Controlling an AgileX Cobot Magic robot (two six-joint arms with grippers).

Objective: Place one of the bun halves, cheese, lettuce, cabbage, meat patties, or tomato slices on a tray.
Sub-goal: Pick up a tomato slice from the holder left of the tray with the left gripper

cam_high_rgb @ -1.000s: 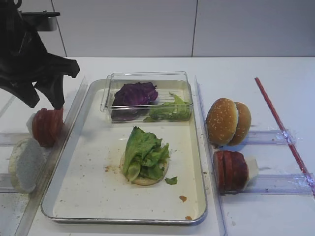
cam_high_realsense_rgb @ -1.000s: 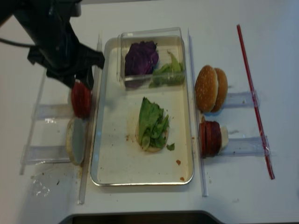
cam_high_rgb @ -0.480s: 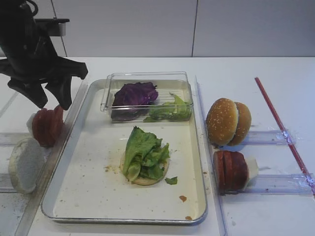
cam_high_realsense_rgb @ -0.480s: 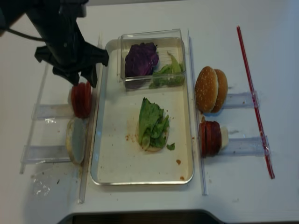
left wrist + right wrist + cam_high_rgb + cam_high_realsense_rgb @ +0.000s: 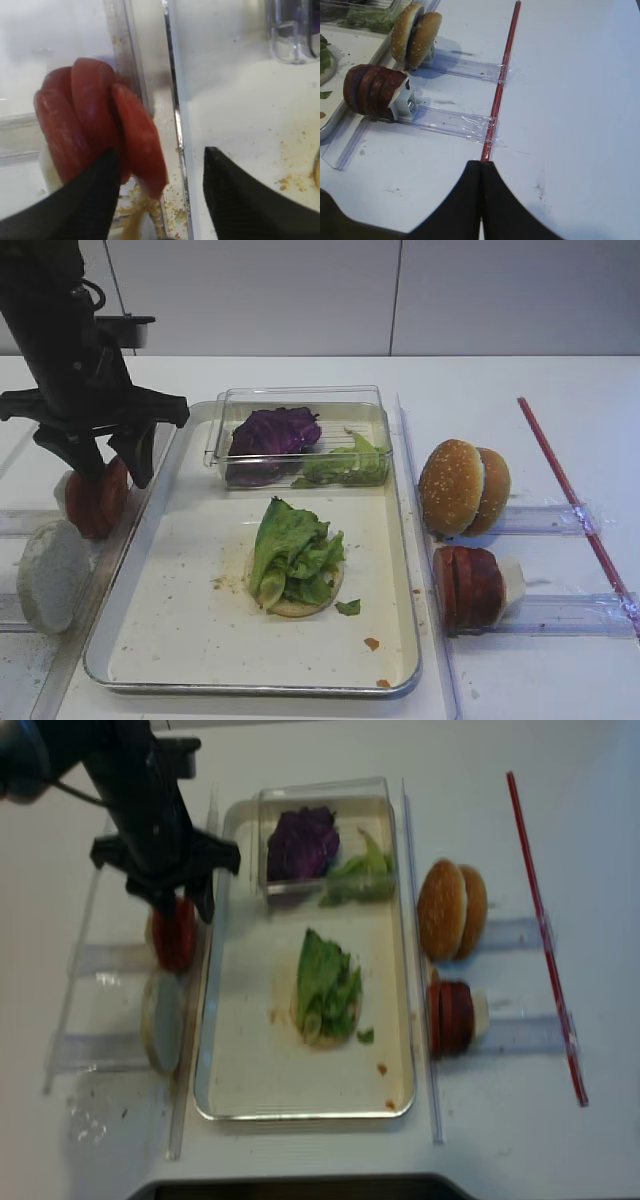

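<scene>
left gripper [image 5: 157, 172] has dropped over the tomato slices [image 5: 95, 125] at frame left, fingers wide astride the end slice, nothing gripped yet; right gripper [image 5: 481, 175] has pinched shut, empty.

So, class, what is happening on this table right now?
The left gripper is open, its fingers straddling the end one of the tomato slices standing beside the tray. No slice is lifted yet. On the tray lie a bun half topped with lettuce. The right gripper is shut, off to the side.
</scene>
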